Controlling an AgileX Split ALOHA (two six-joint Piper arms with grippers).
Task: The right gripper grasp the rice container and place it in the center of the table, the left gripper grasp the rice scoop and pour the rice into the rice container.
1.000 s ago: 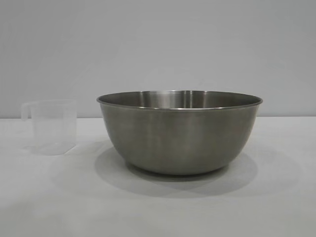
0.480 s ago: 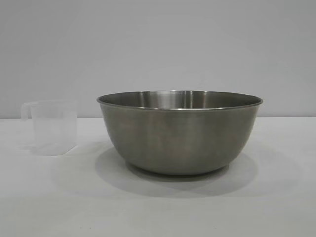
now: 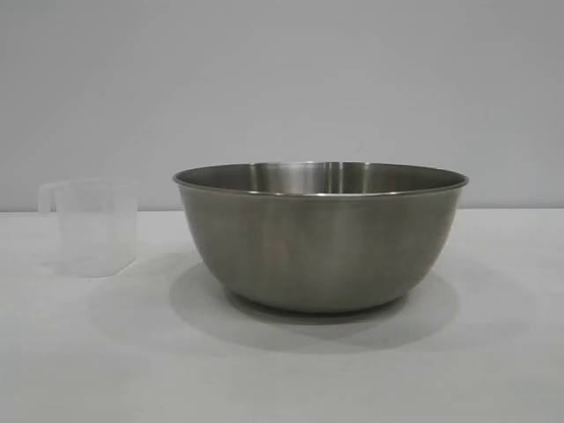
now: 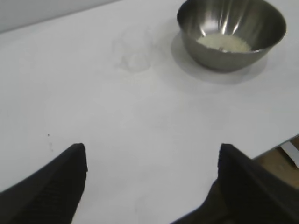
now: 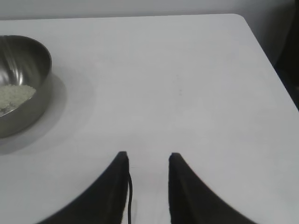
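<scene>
The steel rice container (image 3: 322, 238) stands in the middle of the white table (image 3: 282, 370). It also shows in the left wrist view (image 4: 231, 32) and in the right wrist view (image 5: 21, 84), with a heap of rice (image 4: 223, 43) on its bottom. The clear rice scoop (image 3: 92, 227) stands upright on the table to the bowl's left, faint in the left wrist view (image 4: 134, 51). My left gripper (image 4: 152, 151) is open and empty, well back from the scoop. My right gripper (image 5: 148, 158) is open and empty over bare table, away from the bowl. Neither gripper shows in the exterior view.
The table's edge and rounded corner (image 5: 243, 21) lie beyond the right gripper. In the left wrist view the table's edge (image 4: 275, 144) runs close by the right finger, with something brown below it.
</scene>
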